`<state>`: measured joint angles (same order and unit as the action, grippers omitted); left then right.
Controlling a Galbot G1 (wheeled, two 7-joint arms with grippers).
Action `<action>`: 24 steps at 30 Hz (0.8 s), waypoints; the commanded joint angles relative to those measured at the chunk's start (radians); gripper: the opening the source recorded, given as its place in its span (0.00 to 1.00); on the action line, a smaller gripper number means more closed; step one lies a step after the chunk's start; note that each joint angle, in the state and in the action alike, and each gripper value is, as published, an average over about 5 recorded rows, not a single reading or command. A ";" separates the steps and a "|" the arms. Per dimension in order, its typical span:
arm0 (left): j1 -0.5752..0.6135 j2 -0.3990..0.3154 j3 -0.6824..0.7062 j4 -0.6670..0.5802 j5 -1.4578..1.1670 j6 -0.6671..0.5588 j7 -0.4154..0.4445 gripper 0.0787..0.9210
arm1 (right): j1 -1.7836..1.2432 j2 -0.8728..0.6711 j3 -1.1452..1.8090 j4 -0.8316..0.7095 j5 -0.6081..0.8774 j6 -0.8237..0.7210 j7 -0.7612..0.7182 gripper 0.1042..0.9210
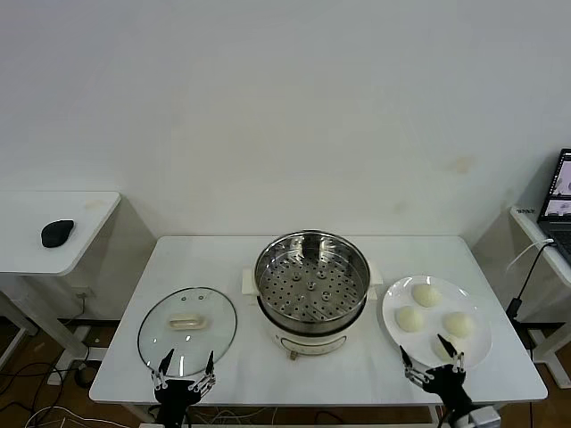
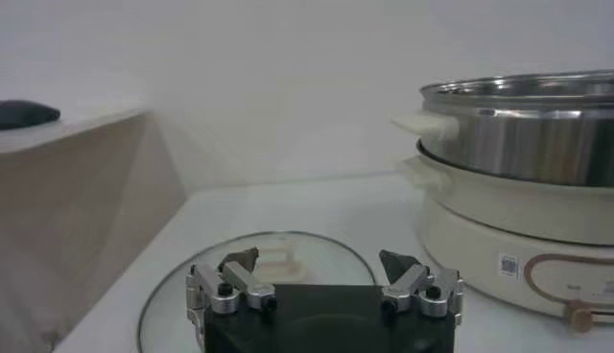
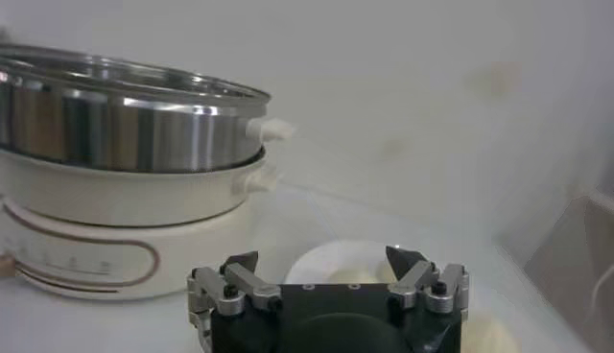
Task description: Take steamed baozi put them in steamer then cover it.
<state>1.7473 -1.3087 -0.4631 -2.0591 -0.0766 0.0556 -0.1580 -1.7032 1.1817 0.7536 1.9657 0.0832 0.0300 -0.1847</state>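
Observation:
The steel steamer with its perforated tray stands uncovered at the table's middle; it also shows in the left wrist view and the right wrist view. The glass cover lies flat on the table to its left. Three baozi lie on the white plate to its right; another is partly hidden behind my right gripper. My left gripper is open and empty at the cover's near edge. My right gripper is open and empty at the plate's near edge.
A side table with a black mouse stands at the far left. A laptop sits on another table at the far right. Cables lie on the floor. Both grippers are at the table's front edge.

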 commanded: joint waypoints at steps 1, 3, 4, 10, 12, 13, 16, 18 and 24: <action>-0.008 0.013 -0.012 -0.011 0.069 0.027 0.030 0.88 | 0.120 -0.250 0.127 -0.053 -0.294 -0.037 -0.189 0.88; -0.010 0.015 -0.013 -0.011 0.076 0.029 0.030 0.88 | 0.150 -0.293 0.131 -0.074 -0.340 -0.041 -0.232 0.88; -0.010 0.017 -0.013 -0.011 0.080 0.030 0.030 0.88 | 0.171 -0.322 0.130 -0.089 -0.366 -0.045 -0.258 0.88; -0.006 0.017 -0.004 -0.017 0.107 0.034 0.025 0.88 | 0.310 -0.539 0.094 -0.185 -0.497 -0.073 -0.437 0.88; -0.006 0.016 -0.002 -0.017 0.112 0.034 0.020 0.88 | 0.350 -0.622 0.069 -0.216 -0.500 -0.078 -0.507 0.88; -0.006 0.017 -0.003 -0.017 0.113 0.035 0.018 0.88 | 0.370 -0.654 0.055 -0.230 -0.495 -0.081 -0.541 0.88; -0.006 0.019 -0.007 -0.015 0.113 0.035 0.013 0.88 | 0.447 -0.740 -0.009 -0.277 -0.469 -0.090 -0.621 0.88; -0.005 0.021 -0.010 -0.016 0.114 0.035 0.012 0.88 | 0.515 -0.780 -0.077 -0.314 -0.438 -0.102 -0.666 0.88; -0.004 0.022 -0.018 -0.021 0.118 0.035 0.013 0.88 | 0.879 -0.836 -0.456 -0.473 -0.351 -0.078 -0.780 0.88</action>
<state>1.7436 -1.2869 -0.4757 -2.0767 0.0248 0.0876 -0.1452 -1.3044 0.5874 0.7131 1.7219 -0.2902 -0.0454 -0.6921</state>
